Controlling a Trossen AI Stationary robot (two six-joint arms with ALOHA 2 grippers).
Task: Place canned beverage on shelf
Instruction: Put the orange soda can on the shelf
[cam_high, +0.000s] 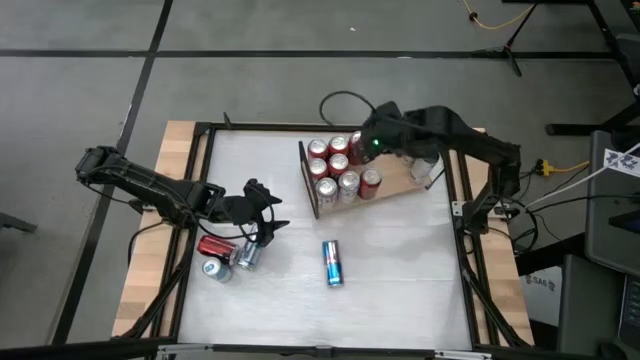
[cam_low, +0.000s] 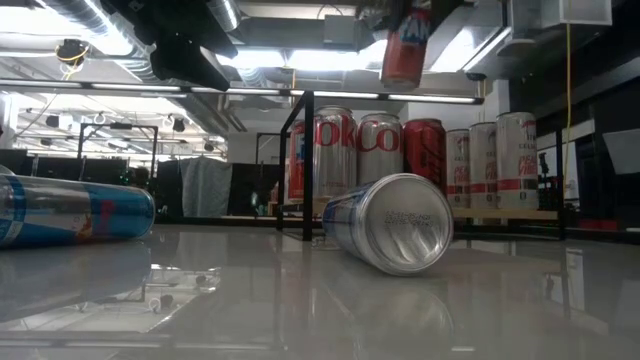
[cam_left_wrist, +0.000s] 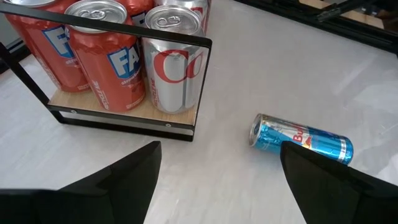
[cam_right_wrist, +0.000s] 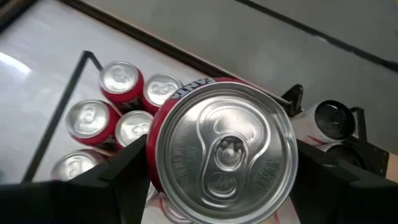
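The right gripper (cam_right_wrist: 217, 162) clamps an upright red can (cam_right_wrist: 221, 155) and holds it in the air above the shelf (cam_high: 395, 185), over the standing cans (cam_high: 338, 165) crowded against the shelf's dark rail (cam_high: 308, 180). Bare board remains on the shelf's side away from the rail. The left gripper (cam_high: 262, 215) hovers with fingers apart, well clear of the rail. A blue can (cam_high: 332, 262) lies alone on the white table (cam_high: 400, 270) in front of the shelf.

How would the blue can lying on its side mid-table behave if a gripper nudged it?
The blue can lies on its side on the glossy white table, so it would probably roll if nudged from the side. Its smooth metal wall probably makes it slippery to grip. Whether it's full can't be told.
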